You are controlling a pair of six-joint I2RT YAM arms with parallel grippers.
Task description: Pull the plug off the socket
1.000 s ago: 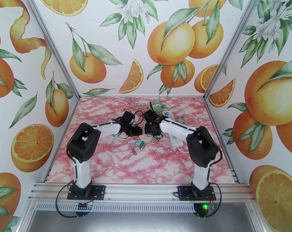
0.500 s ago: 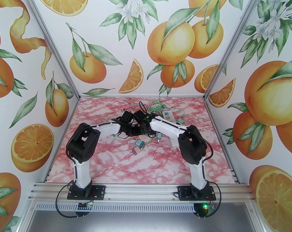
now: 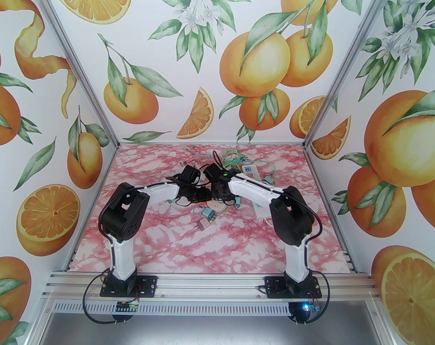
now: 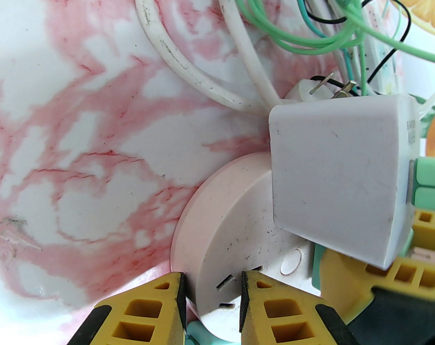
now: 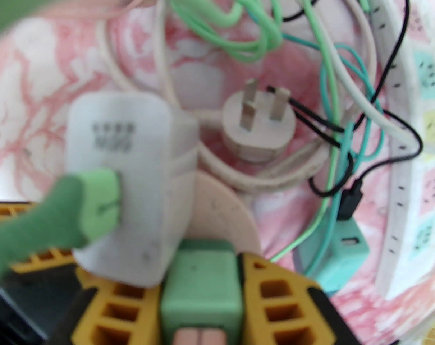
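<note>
**Both tools gripping, plug not yet out**

The left tool (image 4: 212, 280) was clamped on the rim of the round pink socket (image 4: 232, 221), whose flat face stretched away ahead of its tips on the marbled bench (image 4: 59, 120). The right tool (image 5: 203, 264) was closed on a green plug (image 5: 199, 282), with the block wedged between its two yellow fingers. The reaching and gripping looked done. What was left, I judged, was the pull itself, with the left tool holding the socket down. The plug sat right against the socket, just ahead of the right tool, and none of its prongs showed. It seemed not yet out, though that wrist view was too blurred to read the seam.

The plug was a small, squarish, mint-green block with a pale pink patch on the end nearest the tool. A bulky white charger (image 4: 332, 178) stood on the socket beside the right tool, on the side facing the left tool, with a green lead (image 5: 95, 203) running into it. Further ahead lay a loose round plug (image 5: 259, 124) with bare prongs, among tangled green cables (image 5: 271, 36)
</note>
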